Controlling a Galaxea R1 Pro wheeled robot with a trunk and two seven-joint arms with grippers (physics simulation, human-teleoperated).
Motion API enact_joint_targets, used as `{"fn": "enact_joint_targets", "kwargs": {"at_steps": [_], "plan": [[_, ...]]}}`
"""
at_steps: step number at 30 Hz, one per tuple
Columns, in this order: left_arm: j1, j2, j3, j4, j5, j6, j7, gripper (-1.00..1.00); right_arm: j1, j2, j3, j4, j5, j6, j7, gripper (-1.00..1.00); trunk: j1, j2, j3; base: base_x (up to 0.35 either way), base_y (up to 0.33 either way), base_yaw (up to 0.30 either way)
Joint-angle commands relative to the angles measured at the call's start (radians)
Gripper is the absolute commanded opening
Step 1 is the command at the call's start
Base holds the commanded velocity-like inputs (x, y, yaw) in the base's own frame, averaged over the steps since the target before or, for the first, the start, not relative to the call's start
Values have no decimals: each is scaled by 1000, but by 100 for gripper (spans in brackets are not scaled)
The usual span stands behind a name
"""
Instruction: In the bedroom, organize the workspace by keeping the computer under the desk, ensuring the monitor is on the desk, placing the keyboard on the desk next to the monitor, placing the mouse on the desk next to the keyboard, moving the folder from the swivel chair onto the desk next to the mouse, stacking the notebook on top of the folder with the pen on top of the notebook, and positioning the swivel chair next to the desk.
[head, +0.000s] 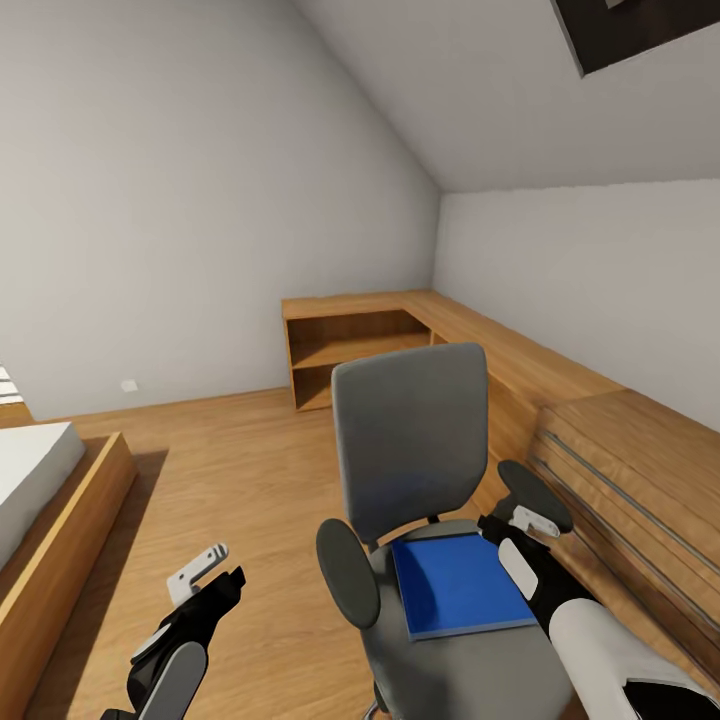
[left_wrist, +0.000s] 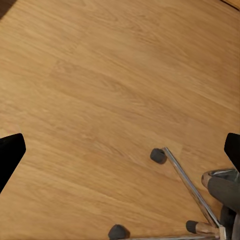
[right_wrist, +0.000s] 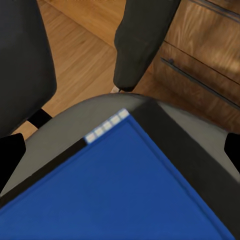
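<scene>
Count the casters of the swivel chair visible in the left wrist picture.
3: one caster at the end of a chrome leg, one at the picture's lower edge, one near the hub. The swivel chair may hide others.

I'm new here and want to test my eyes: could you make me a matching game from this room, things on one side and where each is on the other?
Things:
1. folder
2. swivel chair
3. left gripper
4. wooden chest

Places:
A. against the wall, beside the chair
B. over bare wooden floor
C. flat on the chair seat
D. on the floor, in the middle of the head view

Pairs: 1-C, 2-D, 3-B, 4-A
</scene>
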Motion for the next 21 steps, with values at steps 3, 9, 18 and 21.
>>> {"fn": "enact_joint_targets", "kwargs": {"at_steps": [3,9,18,21], "plan": [[-1,1,-7,-1,5,3,8,100,0,0,0,-2,-8,4,-3,100,0,-1,-1,0,0,0],[-1,2,-11,-1,5,3,8,100,0,0,0,-2,-8,3,-3,100,0,-1,-1,0,0,0],[-1,4,-12,3,5,5,8,100,0,6,2,-2,-11,4,-5,100,0,-1,-1,0,0,0],[-1,5,-12,5,5,5,8,100,0,9,2,-2,-10,2,-3,100,0,-1,-1,0,0,0]]}}
